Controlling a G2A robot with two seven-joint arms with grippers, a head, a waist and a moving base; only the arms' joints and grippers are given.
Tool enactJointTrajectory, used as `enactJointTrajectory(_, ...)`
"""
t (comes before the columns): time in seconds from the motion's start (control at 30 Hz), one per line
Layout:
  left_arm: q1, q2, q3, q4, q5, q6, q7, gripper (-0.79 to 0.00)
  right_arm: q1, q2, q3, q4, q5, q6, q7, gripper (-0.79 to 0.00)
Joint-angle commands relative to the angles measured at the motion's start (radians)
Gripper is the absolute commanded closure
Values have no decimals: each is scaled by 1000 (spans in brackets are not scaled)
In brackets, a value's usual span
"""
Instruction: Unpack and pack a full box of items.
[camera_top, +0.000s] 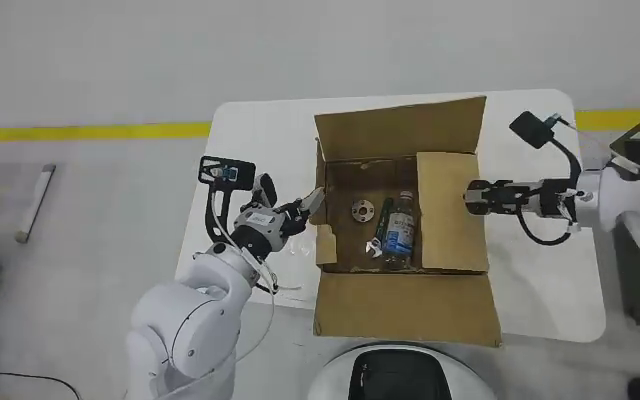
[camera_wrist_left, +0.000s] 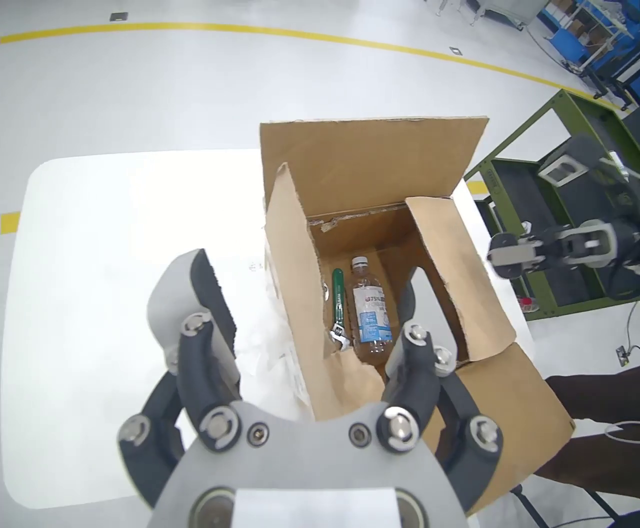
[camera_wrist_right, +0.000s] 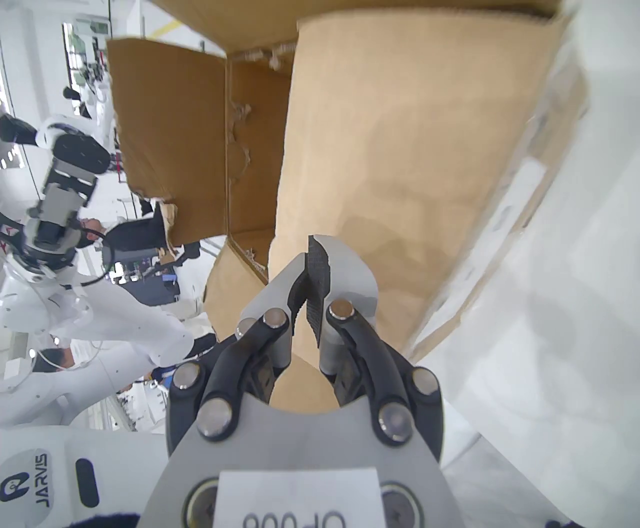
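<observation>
An open cardboard box (camera_top: 405, 300) stands mid-table with its flaps spread. Inside lie a clear bottle (camera_top: 399, 228) (camera_wrist_left: 370, 320), a green-handled wrench (camera_wrist_left: 338, 305) and a round metal flange (camera_top: 361, 210). My left gripper (camera_top: 314, 201) (camera_wrist_left: 310, 300) is open at the box's left side, and the upright left flap (camera_wrist_left: 295, 280) shows between its fingers. My right gripper (camera_top: 468, 197) (camera_wrist_right: 312, 285) is shut, its pads together with nothing visible between them, over the outer face of the right flap (camera_top: 450, 215) (camera_wrist_right: 400, 165).
The white table (camera_top: 545, 250) has bare room to the right of the box and a similar strip on the left. A crumpled white scrap (camera_top: 297, 250) lies by the box's left wall. A green cart (camera_wrist_left: 550, 250) stands beyond the table's right side.
</observation>
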Motion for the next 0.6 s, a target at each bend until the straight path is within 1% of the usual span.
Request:
enactJointTrajectory(0.0,13,1,0,19,16,7,13,0,9,4,46,48,5,9,-22,0)
enactJointTrajectory(0.1,24,2,17,64,16,2,47,0,36,0,94,182,124,33,-66,0)
enactJointTrajectory(0.2,14,2,52,108,12,-25,70,0,76,-9,91,325,246,62,-116,0)
enactJointTrajectory(0.3,-9,0,91,151,-9,-55,73,0,127,-18,50,421,314,71,-142,0)
enactJointTrajectory(0.4,-41,-2,126,190,-57,-87,65,0,188,-29,-18,485,328,71,-167,0)
enactJointTrajectory(0.57,-112,-7,195,253,-130,-167,37,0,301,-52,-132,589,361,96,-193,0)
